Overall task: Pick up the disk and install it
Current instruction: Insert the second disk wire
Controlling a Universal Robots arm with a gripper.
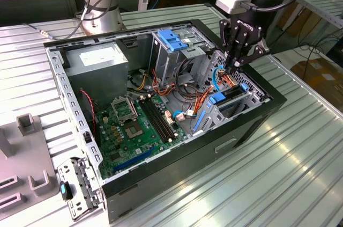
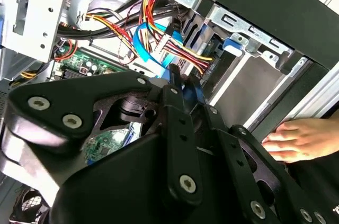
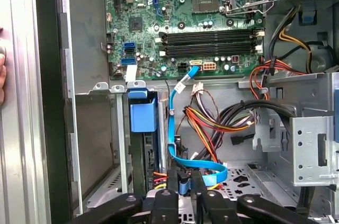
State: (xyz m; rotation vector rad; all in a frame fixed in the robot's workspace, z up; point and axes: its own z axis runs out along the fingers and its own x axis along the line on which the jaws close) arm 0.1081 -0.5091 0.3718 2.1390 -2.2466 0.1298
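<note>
**Gripper down inside the case, beside the seated disk**

In the exterior view, the gripper point(image 1: 234, 67) hangs low in the open computer case point(image 1: 161, 184), over the drive bays. Just below and beside it, the disk point(image 1: 231, 96) stands on edge in its bay, its blue rails showing at the top. It looks already slotted in.

In the second wrist view, the fingers point(image 2: 177, 97) stand pressed close together with something blue between them. Whether they pinch it or merely frame it cannot be told. A person's hand point(image 2: 302, 139) rests outside the case wall, near the gripper.

In the first wrist view, the fingertips point(image 3: 172, 176) sit at the blue cable point(image 3: 177, 128), while the disk point(image 3: 143, 110) lies off to one side in its bay, apart from them.

Doing this step well probably means keeping the fingers clear of the loose wire bundle point(image 3: 212, 121) and moving straight along the bay, so the rails do not bind.
</note>
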